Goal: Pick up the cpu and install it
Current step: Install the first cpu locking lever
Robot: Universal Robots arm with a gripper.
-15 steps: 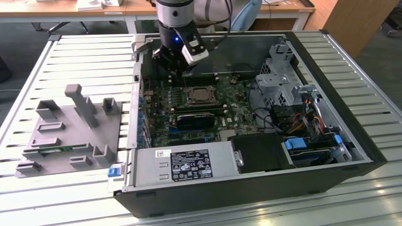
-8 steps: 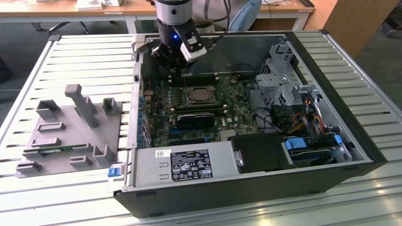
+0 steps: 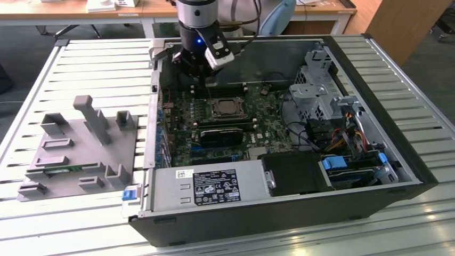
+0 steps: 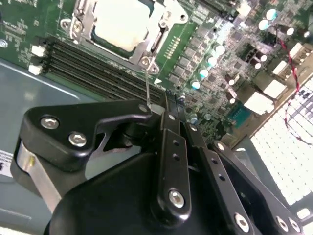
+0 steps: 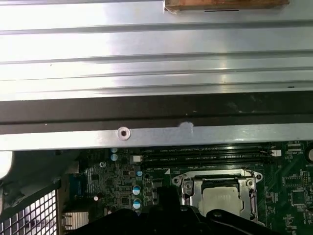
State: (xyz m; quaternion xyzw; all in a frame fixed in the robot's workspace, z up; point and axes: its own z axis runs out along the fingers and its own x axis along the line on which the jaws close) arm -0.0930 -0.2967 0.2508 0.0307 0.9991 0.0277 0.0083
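**Hovering over the seated chip**

Grey fixture tray (image 3: 78,149) at the exterior view's left. Gripper (image 3: 206,80) above the motherboard (image 3: 213,125); fingers apparently closed, holding nothing. Cpu (image 3: 226,108) lies in its socket (image 5: 221,196). Risk: an unlatched retention frame leaves the chip loose.

Silver-topped square cpu (image 3: 226,108) (image 4: 121,24) (image 5: 226,201), flat in its metal-framed socket on the green motherboard

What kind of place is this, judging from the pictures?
Probably a robotics lab or test bench: an open computer case lies on a slatted metal table, beside a grey parts fixture, with desks behind.
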